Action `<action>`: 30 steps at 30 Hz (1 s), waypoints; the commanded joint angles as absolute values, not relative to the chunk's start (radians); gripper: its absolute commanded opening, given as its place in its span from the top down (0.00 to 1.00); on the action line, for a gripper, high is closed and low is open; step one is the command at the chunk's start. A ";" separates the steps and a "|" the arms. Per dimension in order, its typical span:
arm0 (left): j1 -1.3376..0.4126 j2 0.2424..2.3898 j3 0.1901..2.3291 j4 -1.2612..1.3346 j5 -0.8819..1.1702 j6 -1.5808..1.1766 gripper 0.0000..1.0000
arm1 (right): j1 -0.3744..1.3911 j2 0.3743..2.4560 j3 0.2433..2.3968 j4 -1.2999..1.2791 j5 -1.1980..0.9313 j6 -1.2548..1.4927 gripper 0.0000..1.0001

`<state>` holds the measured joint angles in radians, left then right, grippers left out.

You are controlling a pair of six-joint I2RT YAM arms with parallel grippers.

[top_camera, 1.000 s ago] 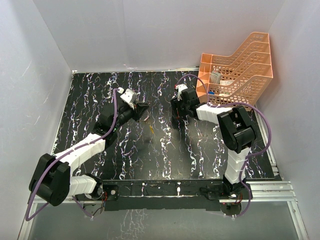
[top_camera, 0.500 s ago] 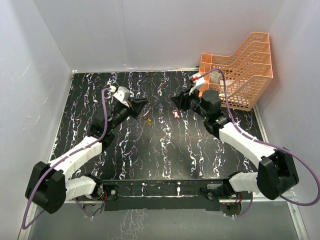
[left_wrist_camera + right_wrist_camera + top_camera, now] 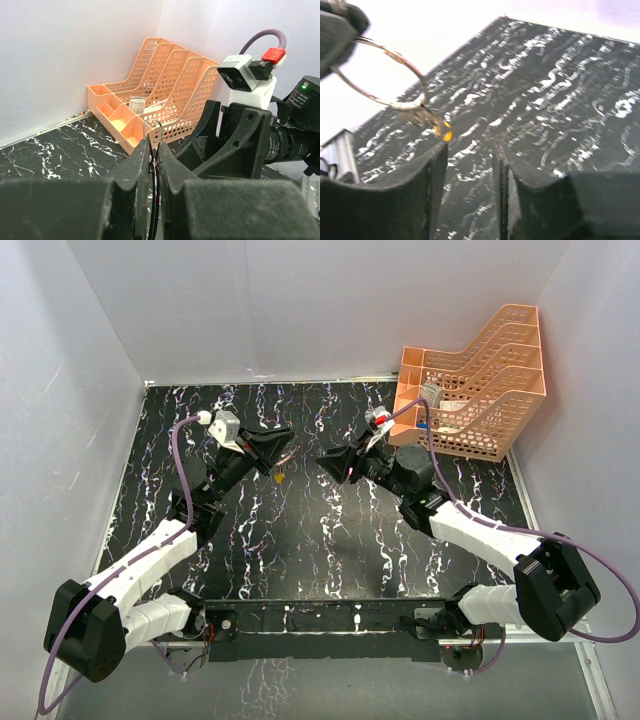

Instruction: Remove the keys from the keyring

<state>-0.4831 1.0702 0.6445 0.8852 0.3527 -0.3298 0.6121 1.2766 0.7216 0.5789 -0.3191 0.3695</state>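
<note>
My left gripper [image 3: 284, 446] is shut on the keyring [image 3: 152, 129], a thin silver wire loop that sticks up past the fingertips [image 3: 137, 155]. In the right wrist view the keyring [image 3: 385, 80] hangs from the left gripper [image 3: 335, 25]. A small key with a yellow head [image 3: 442, 132] dangles at its lower end. From above, this key [image 3: 280, 478] shows just under the left gripper. My right gripper [image 3: 467, 152] faces the ring from close by, open, with nothing between its fingers [image 3: 427, 172]. From above, the right gripper [image 3: 330, 462] sits a short gap to the right of the left one. A red-headed key shows partly by the right gripper.
An orange mesh desk tray [image 3: 470, 390] stands at the back right corner, holding a few small items. White walls [image 3: 90, 360] close in the black marbled table [image 3: 300, 540] on three sides. Both arm bases sit at the near edge.
The left gripper has risen with the ring. The right gripper has swung left to face it. A red key lying on the table half a second ago is now partly hidden.
</note>
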 commanded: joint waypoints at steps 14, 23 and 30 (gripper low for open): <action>-0.480 1.034 0.650 0.983 0.409 -0.405 1.00 | 0.697 1.397 0.819 0.830 -0.279 0.378 0.46; -0.480 1.031 0.641 0.991 0.412 -0.414 1.00 | 0.699 1.433 0.859 0.850 -0.278 0.380 0.47; -0.482 1.018 0.643 1.012 0.422 -0.426 1.00 | 0.701 1.477 0.888 0.831 -0.276 0.384 0.61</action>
<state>-0.4835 1.0649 0.6388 0.9356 0.4049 -0.4099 0.6941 1.4635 0.8379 0.7868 -0.2867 0.3912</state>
